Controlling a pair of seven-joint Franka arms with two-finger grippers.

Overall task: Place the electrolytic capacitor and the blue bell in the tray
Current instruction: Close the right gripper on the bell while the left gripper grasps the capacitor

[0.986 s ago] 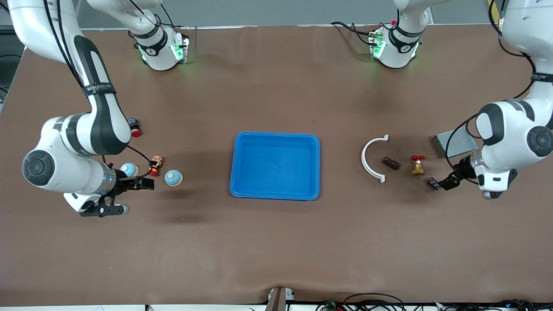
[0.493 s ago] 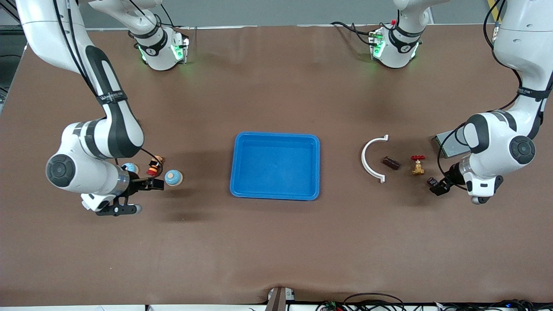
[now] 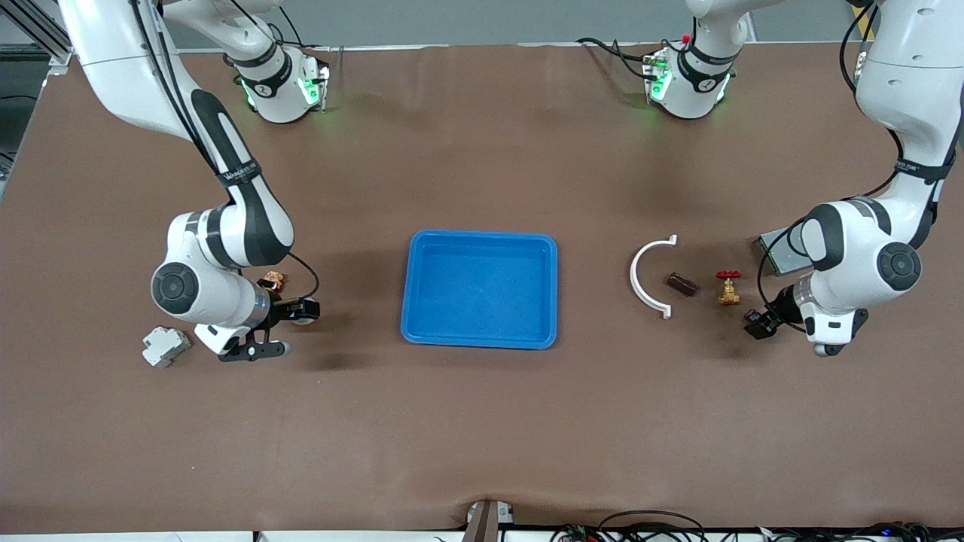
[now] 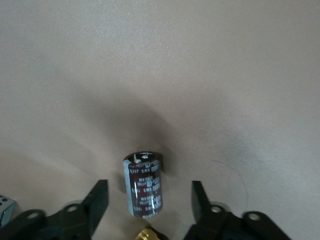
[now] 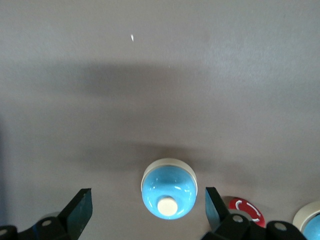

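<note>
The blue tray (image 3: 480, 340) lies at the table's middle with nothing in it. The blue bell (image 5: 168, 194), a blue dome with a white knob and white base, stands on the table toward the right arm's end. My right gripper (image 3: 301, 310) (image 5: 147, 201) is low over it and open, one finger on each side, clear of it. The electrolytic capacitor (image 4: 143, 185) (image 3: 751, 316), a dark cylinder, lies toward the left arm's end. My left gripper (image 3: 759, 325) (image 4: 149, 200) straddles it, open, with a gap on both sides.
A white half ring (image 3: 648, 278), a brown block (image 3: 681, 284), a brass valve (image 3: 727, 287) and a metal box (image 3: 779, 252) lie near the capacitor. Near the bell are a small figure (image 3: 273, 282), a red button (image 5: 245, 211), a second bell (image 5: 310, 220) and a white part (image 3: 166, 346).
The right arm has moved toward the tray and now straddles the bell nearer the tray. The left gripper's fingers have come closer together around the capacitor.
</note>
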